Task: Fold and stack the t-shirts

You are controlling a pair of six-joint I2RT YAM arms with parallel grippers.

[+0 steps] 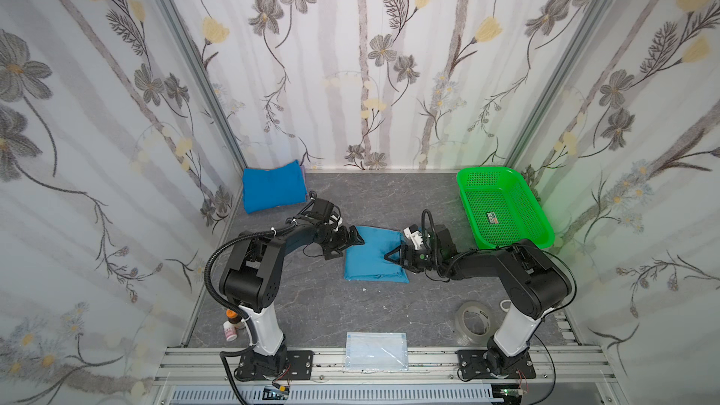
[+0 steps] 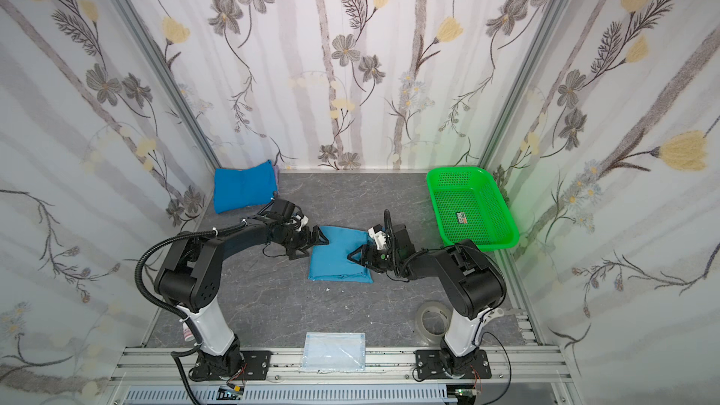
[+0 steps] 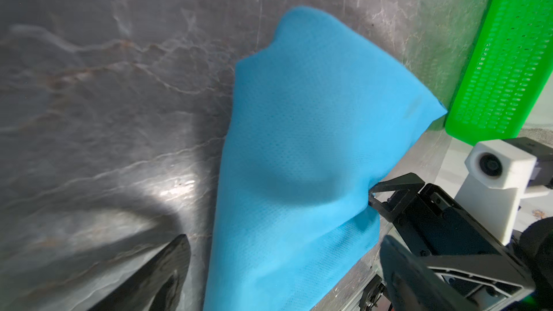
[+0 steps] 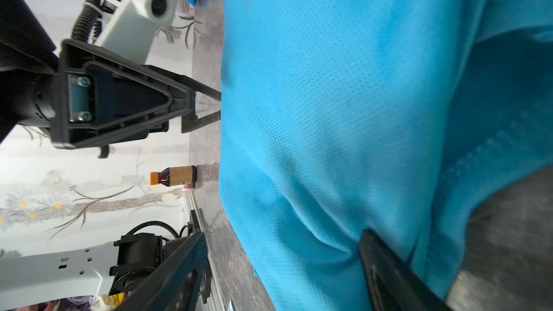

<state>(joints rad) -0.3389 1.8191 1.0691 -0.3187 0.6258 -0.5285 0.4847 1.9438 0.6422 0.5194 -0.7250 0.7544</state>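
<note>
A folded teal-blue t-shirt [image 1: 372, 257] [image 2: 337, 255] lies in the middle of the table. A folded royal blue t-shirt [image 1: 272, 187] [image 2: 243, 188] rests in the back left corner. My left gripper [image 1: 345, 246] [image 2: 310, 246] stands open at the teal shirt's left edge, and the cloth [image 3: 299, 160] runs between its wide-apart fingers [image 3: 161, 273] untouched. My right gripper [image 1: 399, 261] [image 2: 362, 259] is open at the shirt's right edge. One of its fingers [image 4: 386, 264] lies against the cloth [image 4: 344, 115]; the other stands clear of it.
A green perforated basket [image 1: 502, 208] [image 2: 473, 208] [image 3: 508, 55] stands at the back right. A roll of clear tape [image 1: 473, 319] lies by the right arm's base. A pale packet of face masks [image 1: 376, 350] sits at the front edge. Small bottles [image 1: 232, 325] [image 4: 176, 176] stand beside the left base.
</note>
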